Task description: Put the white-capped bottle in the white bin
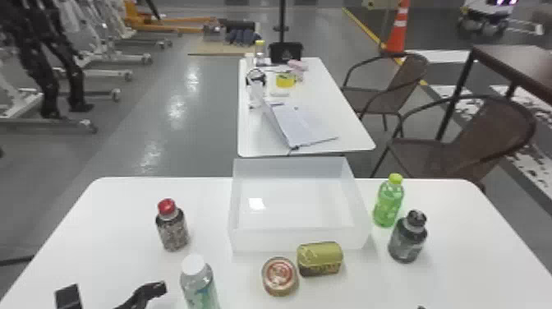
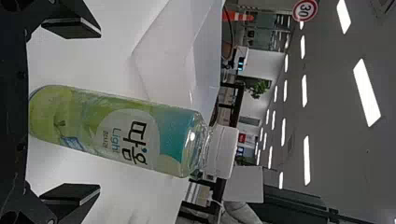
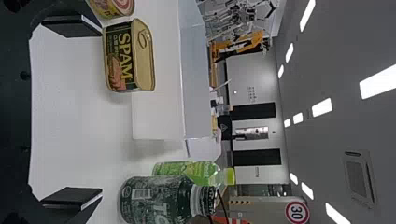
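On the desk [image 1: 119, 230] in the head view, find the clear, white-capped plastic bottle [image 1: 200, 287] upright, just right of the black left claw [image 1: 116, 291], the nearer one. Through the left wrist view, see its vertical axis lined up between that claw's spread fingers, likely calling for a forward reach. From the right wrist view, leave aside the black right claw [image 3: 100, 111], also spread.

"spam" on tin [image 3: 145, 65] – "light" on white-capped bottle [image 2: 126, 135] – "30" on round sign [image 3: 297, 213].
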You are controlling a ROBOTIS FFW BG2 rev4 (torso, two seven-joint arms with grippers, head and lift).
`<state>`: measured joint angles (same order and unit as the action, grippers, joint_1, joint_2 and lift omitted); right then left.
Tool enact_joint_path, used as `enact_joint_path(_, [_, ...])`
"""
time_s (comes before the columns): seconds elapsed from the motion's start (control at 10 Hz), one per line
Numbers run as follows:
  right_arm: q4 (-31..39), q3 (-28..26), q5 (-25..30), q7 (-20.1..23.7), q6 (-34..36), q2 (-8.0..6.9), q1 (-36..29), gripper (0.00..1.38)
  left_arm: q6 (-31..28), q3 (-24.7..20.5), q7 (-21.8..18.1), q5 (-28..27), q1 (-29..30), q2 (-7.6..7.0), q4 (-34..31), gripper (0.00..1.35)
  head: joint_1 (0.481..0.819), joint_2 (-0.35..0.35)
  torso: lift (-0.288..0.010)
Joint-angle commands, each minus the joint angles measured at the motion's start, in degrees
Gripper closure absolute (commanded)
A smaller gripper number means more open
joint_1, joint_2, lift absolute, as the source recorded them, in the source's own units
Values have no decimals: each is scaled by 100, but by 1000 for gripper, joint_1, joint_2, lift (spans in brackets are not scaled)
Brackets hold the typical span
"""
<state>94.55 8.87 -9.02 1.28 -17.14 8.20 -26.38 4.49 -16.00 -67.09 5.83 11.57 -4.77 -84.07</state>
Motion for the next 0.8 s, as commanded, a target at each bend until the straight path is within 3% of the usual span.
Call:
enact_joint_path(0.0, [-33,-78,58,118,0,-126,19,91,-28,106,-23,85,-173,-32,145,130,549,0,-100])
enact_joint_path(0.2, [-94,-245,172,382,0,-346,80,90,60,194,-41,50,-410,-76,321,134,549,0,-100])
enact_joint_path(0.5, [-147,-755,577,997,9,-826,98,90,122,458,-41,138,-436,-32,488,134,549,0,-100])
enact_joint_path(0.7, [-182,-1186,911,1542,35,-826,142,88,104,598,-49,146,-507,-32,540,134,549,0,-100])
